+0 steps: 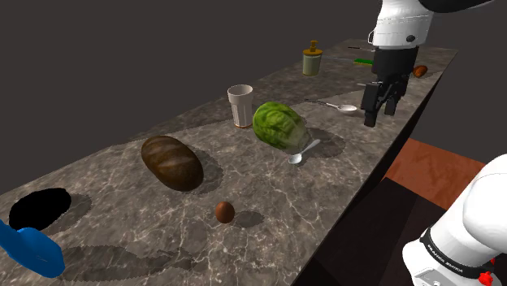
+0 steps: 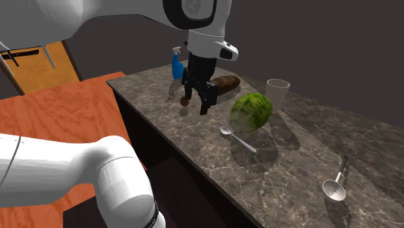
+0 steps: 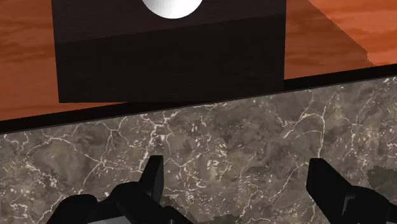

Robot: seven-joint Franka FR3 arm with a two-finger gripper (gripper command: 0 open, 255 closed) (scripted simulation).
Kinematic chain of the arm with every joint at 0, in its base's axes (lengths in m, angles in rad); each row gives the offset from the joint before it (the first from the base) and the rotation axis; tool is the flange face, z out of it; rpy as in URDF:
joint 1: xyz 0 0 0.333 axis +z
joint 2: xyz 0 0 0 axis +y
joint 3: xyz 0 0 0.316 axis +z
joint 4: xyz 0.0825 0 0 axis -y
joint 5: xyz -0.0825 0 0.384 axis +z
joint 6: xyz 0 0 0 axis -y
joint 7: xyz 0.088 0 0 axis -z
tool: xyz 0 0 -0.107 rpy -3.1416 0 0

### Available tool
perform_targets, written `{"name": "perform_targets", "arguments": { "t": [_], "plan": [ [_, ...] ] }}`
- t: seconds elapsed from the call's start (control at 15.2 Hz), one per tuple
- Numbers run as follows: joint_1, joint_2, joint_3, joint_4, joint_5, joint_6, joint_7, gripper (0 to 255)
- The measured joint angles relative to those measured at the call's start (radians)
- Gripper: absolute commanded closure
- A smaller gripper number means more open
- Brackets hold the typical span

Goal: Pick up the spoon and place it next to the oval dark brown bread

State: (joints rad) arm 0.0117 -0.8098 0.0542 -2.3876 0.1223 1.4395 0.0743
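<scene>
Tool point(image 3: 236, 183) hangs over the desk point(image 3: 222, 137) close to the edge that faces the stand point(image 3: 172, 63). Its fingers are spread wide with only bare marble between them, so we log it as unclenched and empty.

Spoon point(image 1: 305, 152) lies flat on the desk just beside the lettuce point(image 1: 279, 123), on the lettuce's stand-facing side. We judge it sits below the tool and inward from the edge, toward the lettuce. How far along the desk we cannot fix.

Spoon's long axis runs roughly along the desk's length, bowl end pointing away from the lettuce toward the bread point(image 1: 171, 162). The fingers also stand apart along the desk edge, so we expect a wrist turn before they can close across the handle.

Further out, the bread lies well apart from the lettuce. A ladle-like utensil point(image 1: 347, 107) lies off the lettuce's opposite side.
</scene>
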Motion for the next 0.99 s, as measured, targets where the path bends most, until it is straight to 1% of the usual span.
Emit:
{"name": "perform_targets", "arguments": {
  "t": [0.07,0.2,0.53,0.79,0.99],
  "plan": [
    [0.000,0.000,0.000,0.000,0.000,0.000,0.000,0],
    [-0.019,0.019,0.020,-0.016,0.021,0.043,0.059,0],
    [-0.095,0.126,0.087,-0.057,0.087,0.227,0.285,0],
    [-0.158,0.231,0.135,-0.076,0.125,0.386,0.466,0],
    [-0.207,0.311,0.161,-0.078,0.141,0.497,0.598,0]
  ]
}}
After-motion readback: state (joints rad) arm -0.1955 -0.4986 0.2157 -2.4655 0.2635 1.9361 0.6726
